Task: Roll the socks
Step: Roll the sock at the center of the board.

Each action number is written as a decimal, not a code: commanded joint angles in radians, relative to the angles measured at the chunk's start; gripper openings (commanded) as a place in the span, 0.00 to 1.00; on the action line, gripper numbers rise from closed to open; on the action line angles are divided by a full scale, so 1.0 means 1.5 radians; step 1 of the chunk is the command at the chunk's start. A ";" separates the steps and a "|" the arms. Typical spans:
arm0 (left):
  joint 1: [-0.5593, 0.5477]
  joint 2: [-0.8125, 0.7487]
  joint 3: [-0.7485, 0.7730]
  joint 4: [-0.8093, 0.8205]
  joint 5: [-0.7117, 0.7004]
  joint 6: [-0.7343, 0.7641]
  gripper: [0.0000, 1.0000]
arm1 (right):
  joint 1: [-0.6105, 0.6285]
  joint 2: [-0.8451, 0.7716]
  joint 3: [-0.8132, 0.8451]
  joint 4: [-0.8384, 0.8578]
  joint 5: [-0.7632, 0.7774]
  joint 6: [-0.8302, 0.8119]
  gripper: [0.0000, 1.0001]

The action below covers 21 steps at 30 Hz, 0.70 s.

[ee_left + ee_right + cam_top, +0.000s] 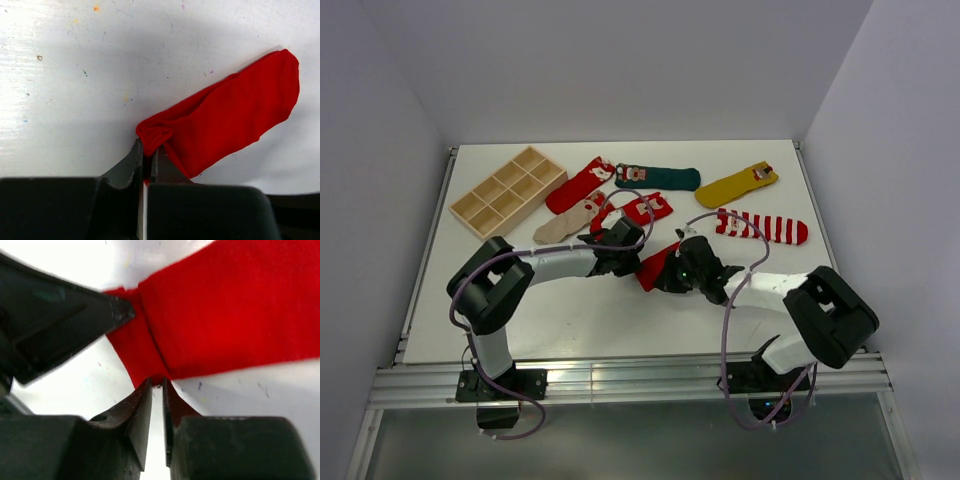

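We log one red sock (655,266) at the middle of the worktop (570,320), one end folded over and nipped tight by the left gripper (146,150) only (rolling barely begun, we judge), with six other socks (657,178) lying flat beyond, unrolled.

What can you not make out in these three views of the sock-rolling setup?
- Top view: most of the red sock, covered by the left end effector and right end effector.
- Top view: figure patches on the other socks, too small.
- Left wrist view: the sock's pinched corner, hidden between the fingers.
- Right wrist view: the sock's full length, cut off by top and right edges.
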 commanded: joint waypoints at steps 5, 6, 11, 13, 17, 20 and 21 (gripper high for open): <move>-0.002 0.025 0.026 -0.050 -0.019 0.004 0.00 | 0.097 -0.109 0.030 -0.082 0.193 -0.115 0.44; -0.003 0.025 0.027 -0.051 -0.019 0.004 0.00 | 0.109 -0.120 0.027 -0.076 0.220 -0.127 0.47; -0.003 0.026 0.029 -0.061 -0.017 0.004 0.00 | 0.169 -0.119 0.025 -0.024 0.310 -0.202 0.55; -0.003 0.026 0.031 -0.064 -0.019 0.003 0.00 | 0.181 -0.098 0.032 -0.008 0.319 -0.225 0.55; -0.003 0.025 0.034 -0.070 -0.016 0.004 0.00 | 0.219 -0.060 0.040 0.026 0.348 -0.263 0.52; -0.003 0.026 0.035 -0.072 -0.016 0.005 0.00 | 0.233 -0.026 0.051 0.039 0.356 -0.282 0.51; -0.003 0.026 0.035 -0.073 -0.016 0.006 0.00 | 0.238 -0.017 0.059 0.041 0.360 -0.285 0.50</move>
